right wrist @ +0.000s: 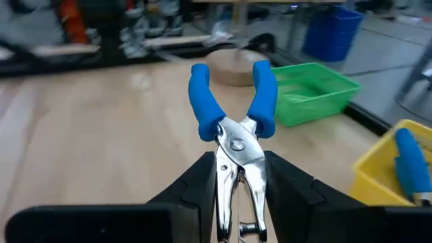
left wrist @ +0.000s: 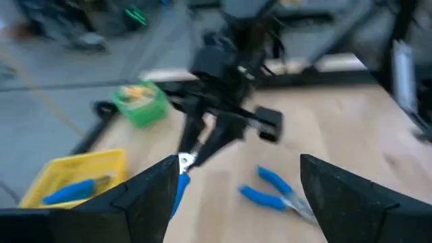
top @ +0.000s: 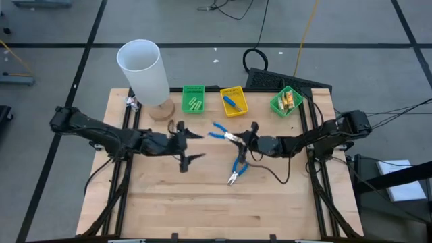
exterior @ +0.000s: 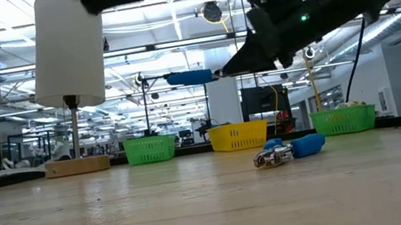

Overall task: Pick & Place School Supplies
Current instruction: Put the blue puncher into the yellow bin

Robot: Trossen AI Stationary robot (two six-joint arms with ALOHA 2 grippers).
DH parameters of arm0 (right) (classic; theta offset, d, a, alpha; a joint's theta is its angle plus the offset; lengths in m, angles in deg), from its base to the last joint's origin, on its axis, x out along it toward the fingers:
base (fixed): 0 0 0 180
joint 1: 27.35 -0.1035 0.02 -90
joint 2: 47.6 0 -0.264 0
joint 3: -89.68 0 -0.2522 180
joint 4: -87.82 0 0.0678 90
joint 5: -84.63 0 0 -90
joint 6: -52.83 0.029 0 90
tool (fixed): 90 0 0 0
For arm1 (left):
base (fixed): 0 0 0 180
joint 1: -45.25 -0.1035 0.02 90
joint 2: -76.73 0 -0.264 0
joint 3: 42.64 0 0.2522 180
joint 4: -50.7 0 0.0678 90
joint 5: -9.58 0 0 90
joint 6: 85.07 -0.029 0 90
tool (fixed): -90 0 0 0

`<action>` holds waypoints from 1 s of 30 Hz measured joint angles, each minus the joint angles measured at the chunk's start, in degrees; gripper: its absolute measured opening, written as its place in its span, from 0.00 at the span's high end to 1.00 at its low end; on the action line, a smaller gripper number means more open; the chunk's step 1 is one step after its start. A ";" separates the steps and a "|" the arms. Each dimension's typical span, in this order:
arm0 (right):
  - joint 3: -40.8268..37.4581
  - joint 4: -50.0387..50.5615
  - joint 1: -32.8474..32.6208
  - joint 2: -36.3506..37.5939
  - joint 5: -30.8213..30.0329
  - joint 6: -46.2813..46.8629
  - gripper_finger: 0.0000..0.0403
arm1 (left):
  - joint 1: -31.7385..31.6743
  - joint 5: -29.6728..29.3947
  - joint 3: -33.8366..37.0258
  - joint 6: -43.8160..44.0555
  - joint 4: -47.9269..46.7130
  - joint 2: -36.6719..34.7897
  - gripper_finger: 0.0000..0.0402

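Note:
My right gripper point(top: 244, 139) is over the table's middle, shut on a pair of blue-handled pliers point(right wrist: 233, 108). Those pliers hang in the air in the low view point(exterior: 191, 77). A second blue-handled pair point(top: 236, 169) lies flat on the wood nearer the near edge, also seen low point(exterior: 287, 149). My left gripper point(top: 191, 146) is open, just left of the held pliers, and touches nothing; its wrist view looks between its fingers point(left wrist: 243, 202) at the right gripper. A third blue tool point(top: 233, 103) lies in the yellow bin. My right gripper pinches the pliers by their metal head point(right wrist: 237, 158) between its two fingers point(right wrist: 196, 185). The fingers come level from the table's right, along the tool. The blue handles point(right wrist: 263, 94) stick out past the fingertips toward the table's left. The pliers are lifted clear of the table.
Along the far edge stand a green bin point(top: 194, 99) with light-green pieces, a yellow bin point(top: 241, 94) and a second green bin point(top: 278, 102) with yellow-orange pieces. A tall white cylinder point(top: 143, 71) on a round wooden base stands at the far left.

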 joint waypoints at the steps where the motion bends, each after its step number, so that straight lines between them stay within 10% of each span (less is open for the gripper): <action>1: 0.00 -0.73 1.06 0.01 -0.03 0.47 0.77 | -0.21 -1.46 2.63 0.00 3.14 -1.17 0.23; 11: 0.00 -2.63 14.47 0.01 -0.06 8.74 0.77 | -2.25 -5.21 21.52 1.09 24.41 -8.87 0.23; 30: 0.97 -16.08 28.92 -13.69 4.84 13.43 0.77 | -6.25 -4.73 24.13 1.07 25.08 -7.80 0.23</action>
